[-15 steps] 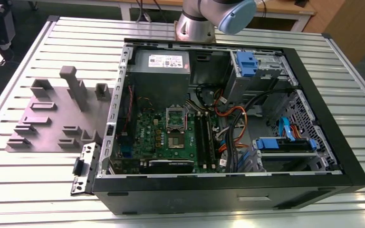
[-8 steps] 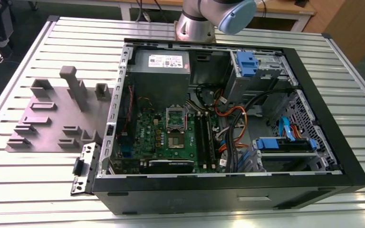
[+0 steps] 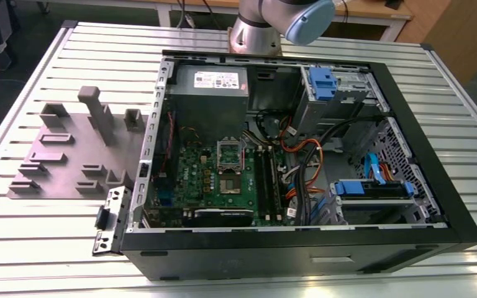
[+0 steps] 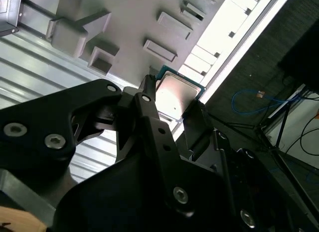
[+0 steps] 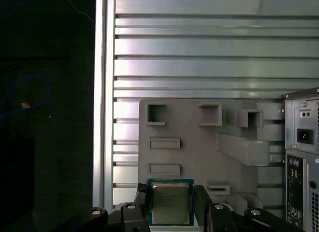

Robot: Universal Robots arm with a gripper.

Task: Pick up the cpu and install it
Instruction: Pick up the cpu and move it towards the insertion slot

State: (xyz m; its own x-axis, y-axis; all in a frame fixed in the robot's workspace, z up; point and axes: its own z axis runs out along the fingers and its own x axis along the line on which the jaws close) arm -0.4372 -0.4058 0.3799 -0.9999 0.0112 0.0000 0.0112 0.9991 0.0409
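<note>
Slatted table (image 5: pixel 199 52), cpu (image 5: pixel 170 204) face-up (between jaws)

Silver-topped, teal-rimmed cpu (image 5: pixel 170 204); black gripper (image 5: pixel 172 216); plain grey tray (image 5: pixel 199 157); ribbed silvery desk (image 5: pixel 199 52); green motherboard (image 3: pixel 199 169) in a black case (image 3: pixel 263 257).

A silvery ribbed metal table (image 3: pixel 40 248) of long parallel slats carries everything. In the exterior view, a flat grey plastic fixture plate (image 3: pixel 64 155) with raised blocks and small rectangular pockets lies on the slats at 9 o'clock. Just beside it, from the centre out to 3 o'clock, a large black open computer case (image 3: pixel 305 261) lies on its side, touching the table.
</note>
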